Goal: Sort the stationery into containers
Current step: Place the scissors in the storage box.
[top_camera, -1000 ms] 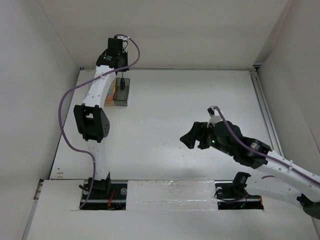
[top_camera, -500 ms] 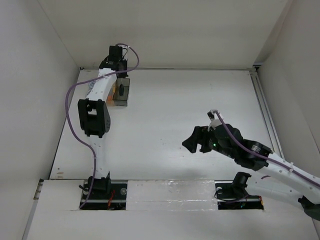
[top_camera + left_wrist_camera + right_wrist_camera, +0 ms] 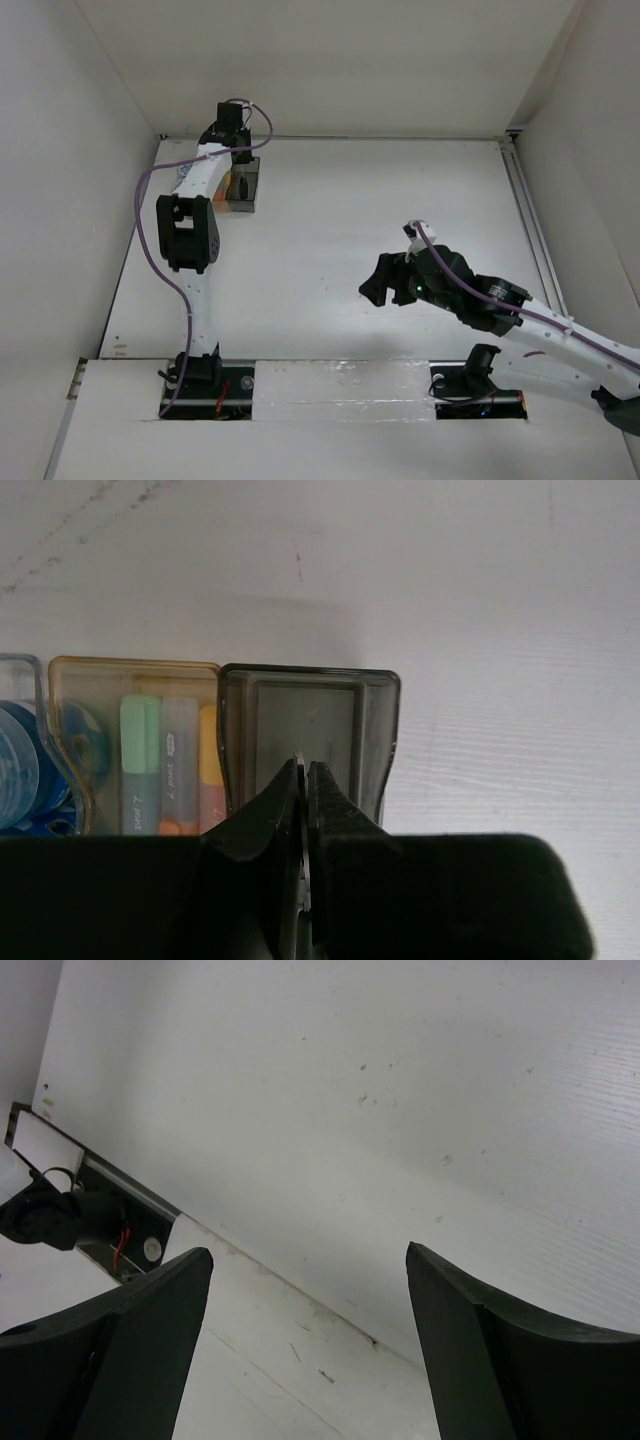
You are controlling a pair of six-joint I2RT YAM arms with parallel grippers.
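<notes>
A blue roll [image 3: 14, 765] sits in the clear bin [image 3: 20, 663], markers [image 3: 140, 755] in the amber bin [image 3: 130, 666]. Over the smoky bin [image 3: 310, 676] the left pincer [image 3: 303, 773] is pinched narrow on a pale sliver [image 3: 300, 757]. The right pincer [image 3: 305, 1257] gapes wide above the desk [image 3: 400, 1080].

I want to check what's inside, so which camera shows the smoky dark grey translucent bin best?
Left wrist view: the smoky dark grey translucent bin sits centred and close, its floor visible. Top external shows it small and far, beside the left arm. Right wrist misses it.
</notes>
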